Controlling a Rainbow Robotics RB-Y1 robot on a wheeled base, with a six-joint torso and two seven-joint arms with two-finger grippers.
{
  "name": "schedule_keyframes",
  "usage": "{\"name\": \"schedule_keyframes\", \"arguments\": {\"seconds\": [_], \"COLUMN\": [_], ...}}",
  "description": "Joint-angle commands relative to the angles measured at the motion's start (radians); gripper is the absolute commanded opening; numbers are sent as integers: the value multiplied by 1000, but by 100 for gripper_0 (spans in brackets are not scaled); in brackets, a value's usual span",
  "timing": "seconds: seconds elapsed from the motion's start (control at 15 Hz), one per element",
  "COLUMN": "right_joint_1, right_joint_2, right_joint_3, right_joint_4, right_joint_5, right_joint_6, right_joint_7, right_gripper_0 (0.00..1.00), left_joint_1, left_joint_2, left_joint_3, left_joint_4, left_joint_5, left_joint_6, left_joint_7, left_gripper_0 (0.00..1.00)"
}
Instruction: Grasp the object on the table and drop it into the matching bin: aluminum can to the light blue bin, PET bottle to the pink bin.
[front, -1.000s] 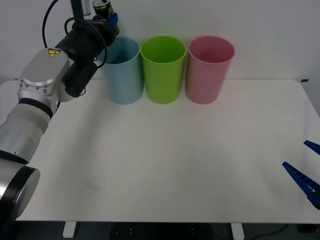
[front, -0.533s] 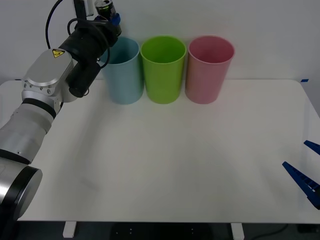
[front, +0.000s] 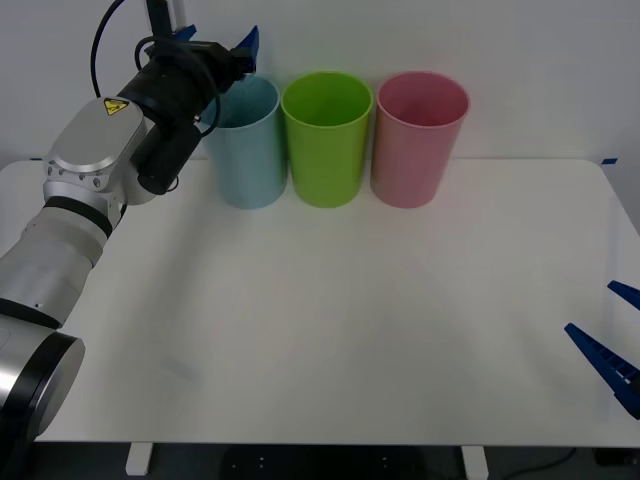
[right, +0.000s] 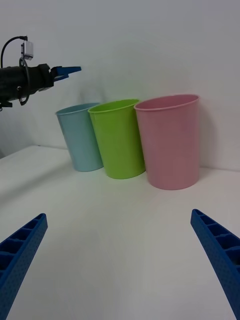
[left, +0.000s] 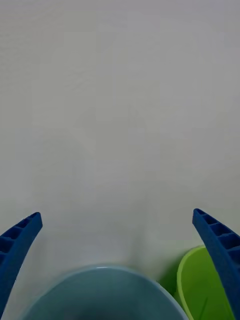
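Fingers on our left gripper (front: 215, 40) are now spreading wide above the light blue bin (front: 243, 142); half a second ago they were clamping the can. We're guessing it's inside. Right gripper (front: 612, 340) is idling open, far from that bin.

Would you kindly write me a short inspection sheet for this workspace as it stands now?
Surface: white table, nothing lying on it.
Job's things: light blue bin, pink bin in a row at the back, upright; can: nothing seen.
Clutter: green bin between the two, close to both.
Grippers: left gripper open above the light blue bin; right gripper open, raised over the table's right edge.
Cables: black cable looping off the left arm.
Surroundings: plain white wall.
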Motion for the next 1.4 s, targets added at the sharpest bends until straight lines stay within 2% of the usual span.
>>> {"name": "schedule_keyframes", "arguments": {"seconds": [0.07, 0.27, 0.53, 0.73, 1.13, 1.27, 1.4], "right_joint_1": [0, 0, 0, 0, 0, 0, 0], "right_joint_2": [0, 0, 0, 0, 0, 0, 0], "right_joint_3": [0, 0, 0, 0, 0, 0, 0], "right_joint_4": [0, 0, 0, 0, 0, 0, 0], "right_joint_5": [0, 0, 0, 0, 0, 0, 0], "right_joint_6": [0, 0, 0, 0, 0, 0, 0], "right_joint_7": [0, 0, 0, 0, 0, 0, 0], "right_gripper_0": [100, 100, 100, 100, 100, 100, 100], "left_joint_1": [2, 13, 82, 134, 295, 367, 433], "left_joint_2": [2, 6, 21, 61, 190, 224, 225], "left_joint_3": [0, 0, 17, 17, 18, 54, 114], "left_joint_4": [0, -5, -98, -155, -302, -358, -398], "left_joint_5": [13, 38, 81, 154, 285, 308, 297], "left_joint_6": [-11, -51, -75, -114, -224, -281, -345], "left_joint_7": [2, 3, -4, -15, -49, -55, -60], "left_gripper_0": [100, 100, 100, 100, 100, 100, 100]}}
